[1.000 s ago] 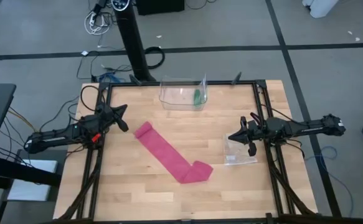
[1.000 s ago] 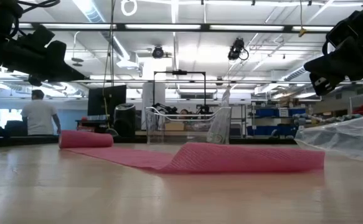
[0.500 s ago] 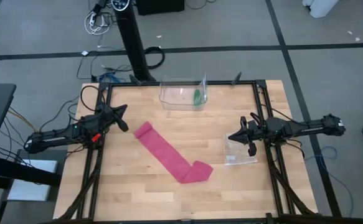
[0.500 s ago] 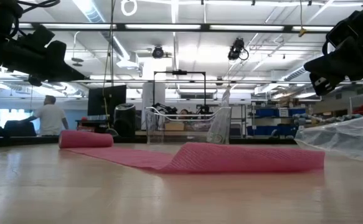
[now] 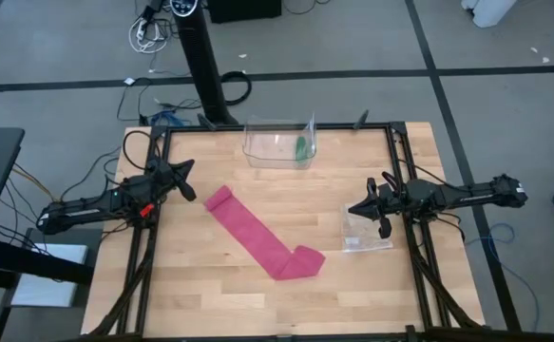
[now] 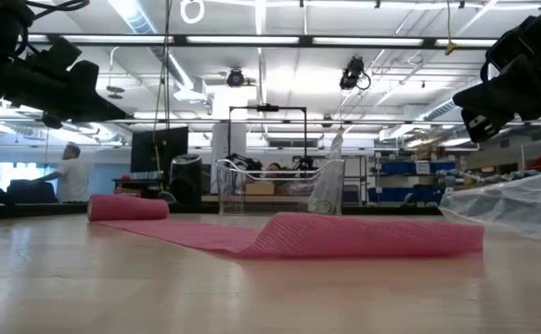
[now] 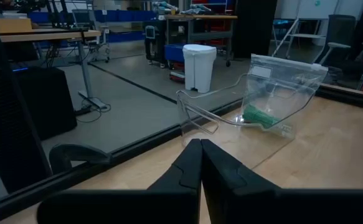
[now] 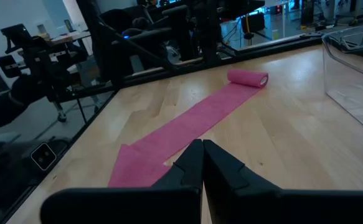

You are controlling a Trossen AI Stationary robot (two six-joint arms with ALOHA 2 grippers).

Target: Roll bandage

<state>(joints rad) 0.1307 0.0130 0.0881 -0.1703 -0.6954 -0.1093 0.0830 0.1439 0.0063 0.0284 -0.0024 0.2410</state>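
I see bandage (image 5: 260,239) mid-table, mostly unrolled, small roll at far end. Left gripper (image 5: 183,180) and right gripper (image 5: 361,209) pinched together, empty, well apart. My worry: loose folded tail skews roll.

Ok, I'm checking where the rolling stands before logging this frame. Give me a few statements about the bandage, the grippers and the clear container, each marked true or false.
1. The bandage lies mostly unrolled across the table, with a small rolled part at one end. True.
2. The left gripper is shut on the bandage. False: it is shut but empty, off to the table's left side, apart from the strip.
3. The right gripper is shut and holds nothing. True.
4. The small green item lies on the bandage. False: it sits inside the clear container at the table's far edge.
5. The end of the bandage away from the roll is folded over. True.
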